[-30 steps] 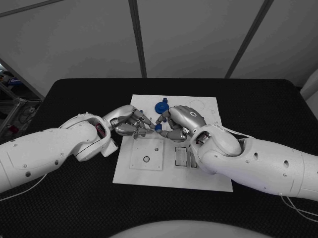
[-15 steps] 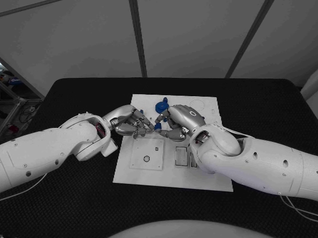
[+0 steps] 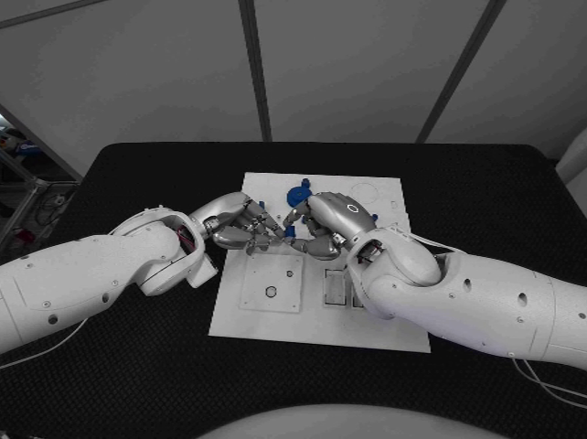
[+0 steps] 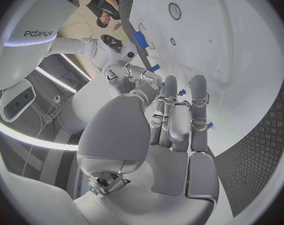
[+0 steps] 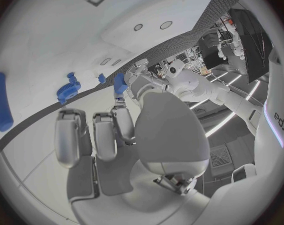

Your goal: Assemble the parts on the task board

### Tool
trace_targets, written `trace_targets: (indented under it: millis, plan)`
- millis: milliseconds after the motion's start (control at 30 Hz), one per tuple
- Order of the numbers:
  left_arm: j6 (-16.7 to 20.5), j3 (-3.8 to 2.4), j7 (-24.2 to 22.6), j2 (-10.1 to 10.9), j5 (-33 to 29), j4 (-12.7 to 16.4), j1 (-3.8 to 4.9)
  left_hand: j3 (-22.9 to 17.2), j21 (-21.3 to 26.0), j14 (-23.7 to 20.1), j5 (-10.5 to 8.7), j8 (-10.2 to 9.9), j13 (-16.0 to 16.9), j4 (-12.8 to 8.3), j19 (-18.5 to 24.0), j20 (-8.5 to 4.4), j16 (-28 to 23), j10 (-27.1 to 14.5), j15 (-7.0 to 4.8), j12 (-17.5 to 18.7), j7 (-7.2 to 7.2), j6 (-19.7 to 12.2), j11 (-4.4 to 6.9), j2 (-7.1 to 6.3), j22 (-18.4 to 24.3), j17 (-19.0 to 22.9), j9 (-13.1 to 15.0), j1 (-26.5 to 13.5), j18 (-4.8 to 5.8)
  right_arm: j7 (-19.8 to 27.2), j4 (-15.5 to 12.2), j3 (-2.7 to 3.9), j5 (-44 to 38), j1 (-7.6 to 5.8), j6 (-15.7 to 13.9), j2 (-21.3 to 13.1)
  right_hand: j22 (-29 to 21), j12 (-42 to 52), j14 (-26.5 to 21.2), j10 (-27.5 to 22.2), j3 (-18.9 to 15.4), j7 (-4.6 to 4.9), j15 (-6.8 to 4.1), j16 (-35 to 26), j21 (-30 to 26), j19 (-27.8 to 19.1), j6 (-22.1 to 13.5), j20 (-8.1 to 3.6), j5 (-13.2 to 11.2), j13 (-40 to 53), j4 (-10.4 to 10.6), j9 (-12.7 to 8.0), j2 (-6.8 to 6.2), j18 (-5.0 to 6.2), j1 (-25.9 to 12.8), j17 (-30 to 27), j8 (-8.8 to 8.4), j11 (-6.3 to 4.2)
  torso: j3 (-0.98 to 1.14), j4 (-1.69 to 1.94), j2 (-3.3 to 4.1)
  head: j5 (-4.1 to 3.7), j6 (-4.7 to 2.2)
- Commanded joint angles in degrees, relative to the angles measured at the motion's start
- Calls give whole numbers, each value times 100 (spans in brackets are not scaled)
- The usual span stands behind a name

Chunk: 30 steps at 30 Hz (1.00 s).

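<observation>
Board: the white task board [image 3: 373, 320] lies in the middle of the black table [image 3: 505, 183], its long side running away from the robot.
Left hand: the left hand [image 3: 237, 226] reaches over the board's left edge, about halfway up the board, fingers curled toward the other hand. In the left wrist view its fingers [image 4: 179, 115] stretch out side by side over the board, with bits of blue showing at and between the tips.
Right hand: the right hand [image 3: 326, 226] sits over the board's middle, just right of the left hand, its fingers curled in and meeting the left hand's fingertips.
Held part: a small blue part [image 3: 290, 232] sits between the fingertips of the two hands, above the board's centre. The right wrist view shows it [image 5: 119, 82] at the tip of the right hand's upper finger, so the right hand pinches it. Whether the left hand also grips it or only touches it cannot be told.
Gear: a blue round part [image 3: 296, 195] with a toothed rim lies on the board's far half, just beyond the two hands; the right wrist view shows it [image 5: 68, 87] too.
Long blue part: a longer blue piece [image 5: 0, 101] lies on the board left of the gear in the right wrist view.
Near half of board: a raised square plate with a small ring [image 3: 270, 293] sits left of centre, and a rectangular slot [image 3: 333, 289] lies just right of it.
</observation>
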State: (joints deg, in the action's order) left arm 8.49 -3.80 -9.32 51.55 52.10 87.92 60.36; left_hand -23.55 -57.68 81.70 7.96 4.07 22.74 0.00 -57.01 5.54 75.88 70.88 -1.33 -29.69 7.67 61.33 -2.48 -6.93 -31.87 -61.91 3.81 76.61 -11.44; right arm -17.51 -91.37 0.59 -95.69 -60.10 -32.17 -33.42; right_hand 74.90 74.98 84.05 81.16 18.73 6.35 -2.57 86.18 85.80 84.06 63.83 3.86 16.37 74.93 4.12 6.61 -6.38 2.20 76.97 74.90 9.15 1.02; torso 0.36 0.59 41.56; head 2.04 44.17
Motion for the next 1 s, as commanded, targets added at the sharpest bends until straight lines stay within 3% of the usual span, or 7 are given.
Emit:
trace_targets:
  millis: [33,600,1000]
  plan:
    - [-4,-2,-11,-16,30,19,3,-32,-31,15,-19,-37,9,7,-5,-40,28,-32,10,-30,7,22,-1,46,-7,0,-6,-20,94,118,-21,6,15,-13,5,27,859,-36,466,12,34,-113,-40,15,30,118,142,-26,37,122,-1,96,46,-49,-13,957,33,-34,4,-3,-3,3,2]
    - [-3,-3,-6,-3,30,5,3,-34,-32,16,-19,-38,9,7,-4,-40,32,-33,10,-30,8,22,-1,46,-8,-6,-6,-21,94,35,41,6,15,-16,156,32,859,-27,466,19,38,-117,-43,15,30,118,151,-29,36,130,-4,100,47,-49,-13,958,39,-38,3,-2,-4,4,5]
    - [46,-5,-10,163,-90,-22,4,-44,-35,14,-21,-38,11,4,-3,-40,30,-37,11,-33,9,24,-3,45,-10,0,-6,-25,95,-222,312,5,-124,-48,430,129,867,-37,466,16,42,-120,-46,13,34,123,154,-31,34,123,-8,103,48,-51,-11,955,42,-42,-2,3,-2,9,3]
